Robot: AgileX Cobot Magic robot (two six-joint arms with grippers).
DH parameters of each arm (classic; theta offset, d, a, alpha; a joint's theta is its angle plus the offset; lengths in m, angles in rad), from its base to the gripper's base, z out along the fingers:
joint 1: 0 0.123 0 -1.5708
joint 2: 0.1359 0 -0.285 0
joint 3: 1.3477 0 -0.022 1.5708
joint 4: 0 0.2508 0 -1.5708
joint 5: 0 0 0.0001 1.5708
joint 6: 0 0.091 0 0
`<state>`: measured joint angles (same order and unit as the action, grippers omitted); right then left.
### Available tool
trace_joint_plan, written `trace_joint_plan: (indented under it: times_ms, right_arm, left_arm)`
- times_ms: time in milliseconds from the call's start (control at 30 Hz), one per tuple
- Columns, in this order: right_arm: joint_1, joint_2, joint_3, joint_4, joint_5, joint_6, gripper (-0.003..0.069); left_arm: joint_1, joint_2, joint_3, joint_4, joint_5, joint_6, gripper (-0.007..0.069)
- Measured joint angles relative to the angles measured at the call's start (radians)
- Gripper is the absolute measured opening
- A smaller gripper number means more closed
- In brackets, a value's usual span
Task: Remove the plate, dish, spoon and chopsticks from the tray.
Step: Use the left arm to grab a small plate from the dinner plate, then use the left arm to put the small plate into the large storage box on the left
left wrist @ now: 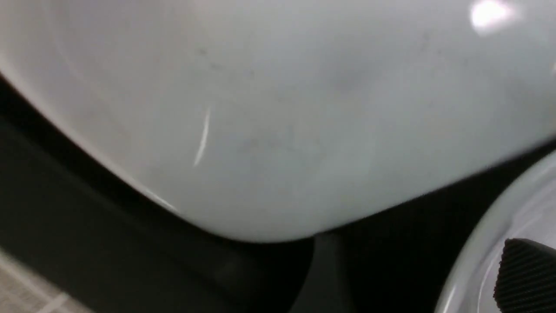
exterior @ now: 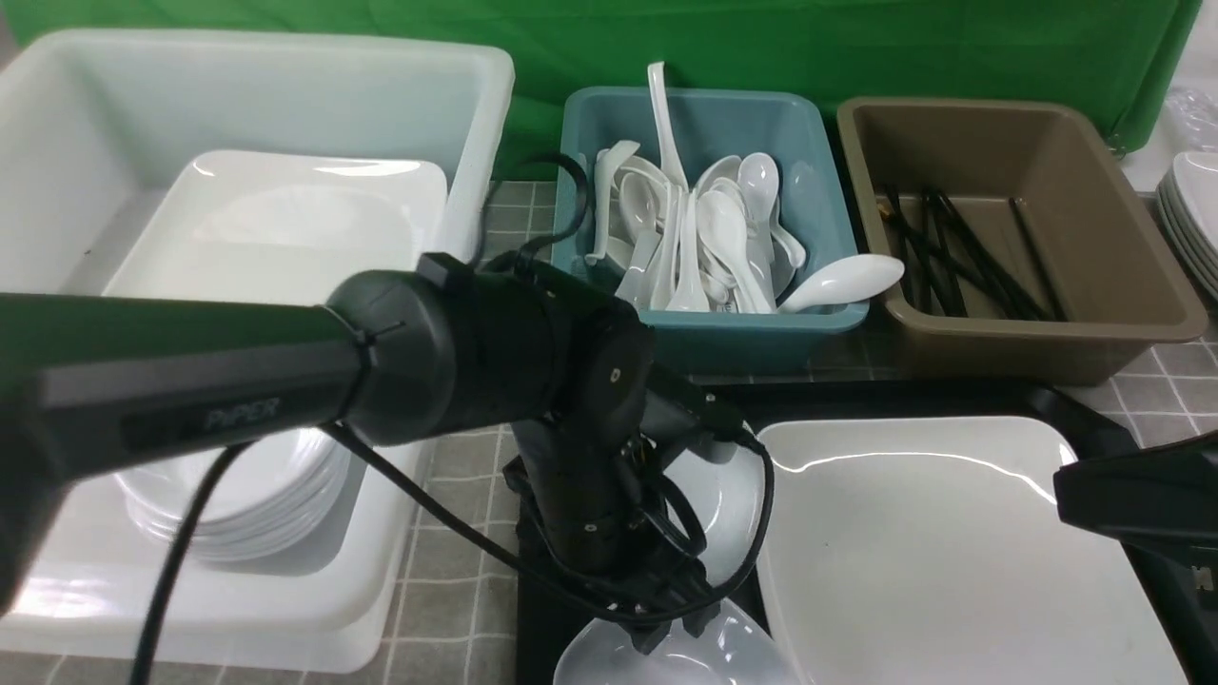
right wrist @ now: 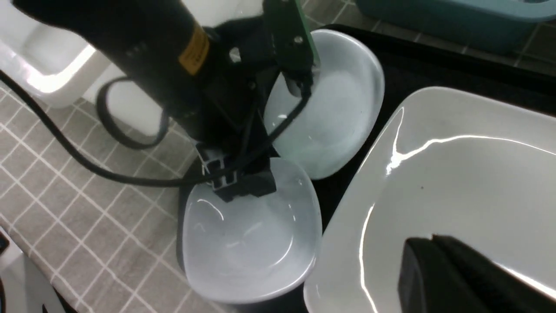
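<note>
Dish pickup, basically. Left jaws stood spread wide with nothing in them, down at the rim of the nearer small dish (right wrist: 247, 243), bottom centre of the front view, on the black tray (exterior: 1094, 419). I'd have set one jaw inside that rim and one outside, squeezed firmly, then lifted straight up, because the second dish (right wrist: 339, 108) and the big plate (exterior: 952, 552) sat just beside it. Right jaws were pinched shut and empty, hovering over the plate at lower right.

Grey tiled table (exterior: 1175, 385), white tub (exterior: 285, 95), teal bin (exterior: 752, 338), brown bin (exterior: 1028, 357), black tray (exterior: 856, 400)
</note>
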<state>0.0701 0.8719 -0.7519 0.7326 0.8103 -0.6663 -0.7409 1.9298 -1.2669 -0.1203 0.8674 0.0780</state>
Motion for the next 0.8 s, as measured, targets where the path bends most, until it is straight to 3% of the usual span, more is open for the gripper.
trace_joint_plan:
  times_ms: [133, 200, 300, 367, 500, 700, 800]
  right_arm:
    - [0.000, 0.000, 0.000, 0.002, 0.000, 0.000, 0.0031]
    - [0.000, 0.000, 0.000, 0.003, 0.000, 0.000, 0.0031]
    - [0.000, 0.000, 0.000, 0.004, 0.000, 0.000, 0.0031]
    - [0.000, 0.000, 0.000, 0.004, 0.000, 0.000, 0.0031]
    - [0.000, 0.000, -0.011, 0.004, 0.030, -0.004, 0.0031]
    - [0.000, 0.004, -0.168, 0.005, 0.154, -0.015, 0.0027]
    - [0.001, 0.006, -0.267, 0.015, 0.169, -0.016, 0.0024]
  left_arm:
    - [0.000, 0.010, 0.000, -0.027, 0.010, 0.004, 0.0423]
    - [0.000, 0.010, 0.000, -0.032, 0.018, 0.004, 0.0363]
    - [0.000, 0.010, 0.000, -0.043, 0.046, 0.008, 0.0202]
    - [0.000, 0.005, -0.002, -0.057, 0.075, 0.010, 0.0153]
    - [0.001, -0.017, -0.014, -0.061, 0.121, -0.007, 0.0129]
    - [0.025, -0.144, -0.048, -0.076, 0.179, -0.072, 0.0031]
    - [0.079, -0.235, -0.076, -0.153, 0.221, -0.054, 0.0026]
